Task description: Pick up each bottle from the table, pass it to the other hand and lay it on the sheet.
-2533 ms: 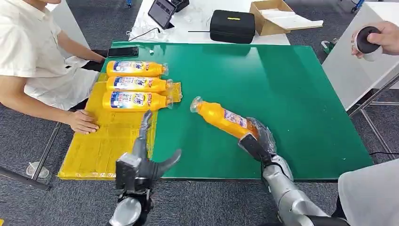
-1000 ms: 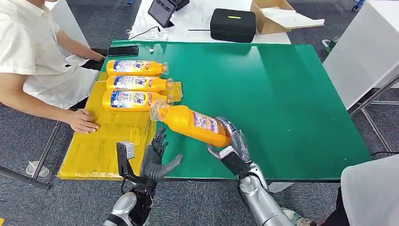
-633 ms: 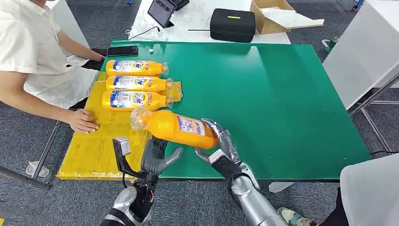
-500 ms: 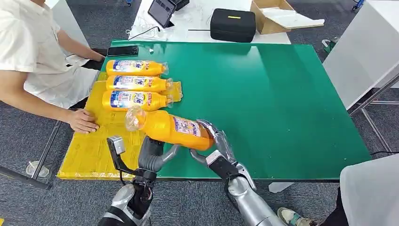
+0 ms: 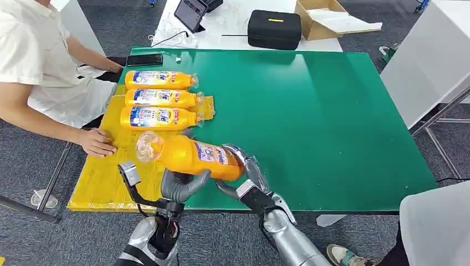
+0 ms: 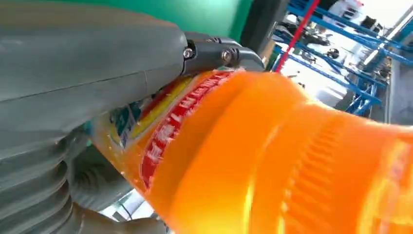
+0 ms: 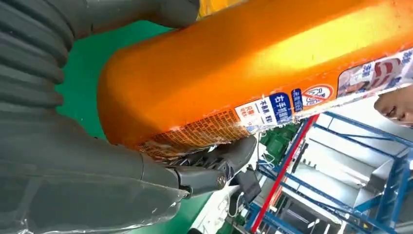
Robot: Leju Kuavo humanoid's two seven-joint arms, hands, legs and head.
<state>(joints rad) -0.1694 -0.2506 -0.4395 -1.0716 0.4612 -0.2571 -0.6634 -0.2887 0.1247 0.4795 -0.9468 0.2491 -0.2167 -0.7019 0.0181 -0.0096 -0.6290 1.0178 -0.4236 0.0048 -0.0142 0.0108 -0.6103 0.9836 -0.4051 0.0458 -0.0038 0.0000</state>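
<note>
Right robot hand gripping bottle, person's hand on sheet

You are looking at a robotics test room set up like an office-lab. The green tabletop stands on grey carpet tile floor. Behind it, a white desk carries a tablet, a black zip case, an open cardboard box and loose cables. A seated person rests a hand on the yellow sheet. Blue metal racking appears in the wrist views.
</note>
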